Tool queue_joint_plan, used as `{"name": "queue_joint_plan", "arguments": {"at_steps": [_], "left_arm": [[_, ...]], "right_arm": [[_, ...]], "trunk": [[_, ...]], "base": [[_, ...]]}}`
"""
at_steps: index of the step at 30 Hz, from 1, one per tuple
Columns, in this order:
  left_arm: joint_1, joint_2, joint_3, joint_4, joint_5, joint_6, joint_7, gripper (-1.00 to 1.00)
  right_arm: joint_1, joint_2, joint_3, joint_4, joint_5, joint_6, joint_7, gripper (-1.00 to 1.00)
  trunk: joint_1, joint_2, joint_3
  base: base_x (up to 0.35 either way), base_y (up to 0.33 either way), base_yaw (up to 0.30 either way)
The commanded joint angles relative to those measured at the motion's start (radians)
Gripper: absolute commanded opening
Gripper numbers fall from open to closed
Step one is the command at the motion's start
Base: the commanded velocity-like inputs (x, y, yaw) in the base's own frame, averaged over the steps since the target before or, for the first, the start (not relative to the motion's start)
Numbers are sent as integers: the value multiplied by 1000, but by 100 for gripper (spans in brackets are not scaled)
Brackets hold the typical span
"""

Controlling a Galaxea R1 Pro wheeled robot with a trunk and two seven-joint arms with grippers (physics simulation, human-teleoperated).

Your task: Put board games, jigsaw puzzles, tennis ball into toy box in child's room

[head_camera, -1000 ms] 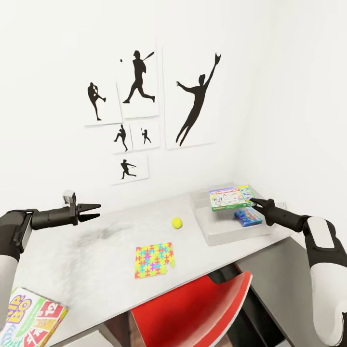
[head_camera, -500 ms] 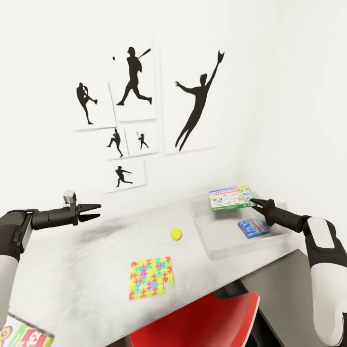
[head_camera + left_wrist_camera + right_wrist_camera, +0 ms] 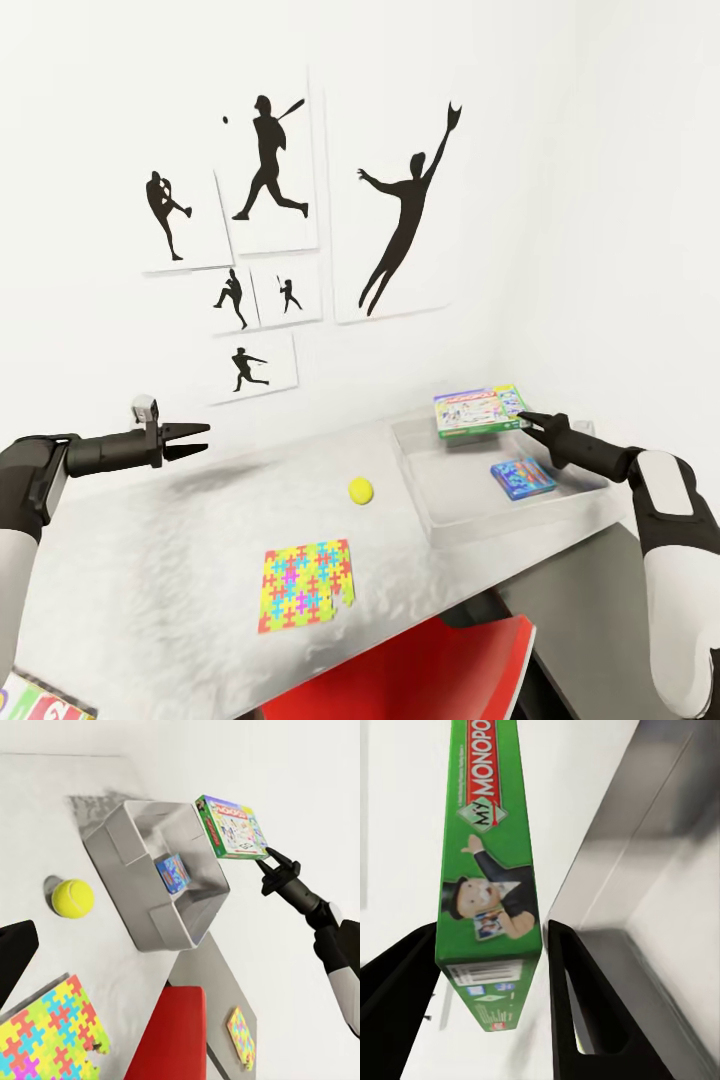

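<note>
The right gripper [image 3: 527, 419] pinches the Monopoly box [image 3: 478, 410] by its near end, held flat with its long axis running away from the fingers, out over the toy box [image 3: 440, 505] at the tabletop [image 3: 150, 560] end. Whether the box's far edge clears the rim is hard to judge. The left gripper [image 3: 190, 440], fingers wide open and empty, hangs well away from the tennis ball [image 3: 360, 490] and jigsaw puzzle [image 3: 303, 585].

bright, even, shadowless-looking render; a soft grey smudge of shadow lies on the pale marbled table [image 3: 200, 560]; not everything stays sharp.
</note>
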Motion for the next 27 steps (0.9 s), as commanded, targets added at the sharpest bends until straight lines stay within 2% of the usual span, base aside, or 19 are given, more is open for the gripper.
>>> {"name": "queue_joint_plan", "arguments": {"at_steps": [1,5,10,13,17,20,23,27], "left_arm": [[-1,0,2,-1,-11,10,-9,100],[-1,0,3,-1,-11,10,-9,100],[0,0,3,-1,-11,9,-9,100],[0,0,3,-1,-11,9,-9,100],[2,1,3,-2,-11,9,-9,100],[3,2,4,-1,-11,8,-9,100],[6,4,4,-2,-11,8,-9,100],[8,4,4,-2,-10,9,-9,100]], "right_arm": [[-2,0,1,0,8,4,6,-100],[-22,-8,47,3,13,-5,5,-100],[-53,-15,79,7,14,0,4,-100],[-59,-16,103,8,15,3,3,-100],[-61,-16,159,9,15,4,3,-100],[-61,-16,177,8,15,5,1,-100],[-61,-17,207,4,14,45,-21,-100],[-64,-17,231,8,14,54,-52,-100]], "trunk": [[1,-2,-2],[1,-2,-2],[1,-2,-2],[1,-2,-2],[1,-2,-2],[1,-2,-2],[1,-2,-2],[1,-2,-2]], "base": [[0,0,0],[0,0,0],[0,0,0],[0,0,0],[0,0,0],[0,0,0],[0,0,0],[0,0,0]]}}
